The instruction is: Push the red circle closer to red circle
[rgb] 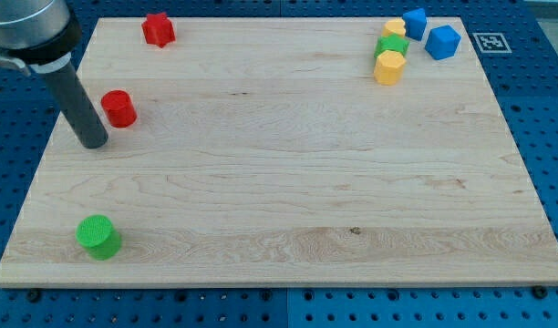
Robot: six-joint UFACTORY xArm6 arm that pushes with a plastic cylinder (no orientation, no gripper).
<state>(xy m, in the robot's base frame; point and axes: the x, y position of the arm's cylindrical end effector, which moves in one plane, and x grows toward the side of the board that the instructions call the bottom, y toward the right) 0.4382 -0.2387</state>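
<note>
tool: straight dark rod, no jaws so nothing to open or hold; my tip (95, 144) sits on the table (288, 182) far toward 9 o'clock
tip vs red: red circle (118, 108) just beside tip at its 1 o'clock; narrow gap, can't tell if touching
red circle pos: upper-left of table, approx 10 o'clock from table centre, upright cylinder
red star (158, 29): near top edge, at 1 o'clock from red circle, well apart from it
green circle (98, 237): near bottom-left corner, at 6 o'clock from tip, well apart
top-right cluster: approx 2 o'clock from table centre, far from tip
yellow hexagon-ish block (388, 67): lowest of cluster
green block (392, 45): touching yellow one at its 12 o'clock; shape unclear
2nd yellow block (395, 28): peeks out behind green, mostly hidden
blue blocks: one (414, 22) nr top edge, other (442, 42) at its 4 o'clock, close together
marker tag (490, 42): off table, beyond top-right corner, on blue pegboard (552, 137)
</note>
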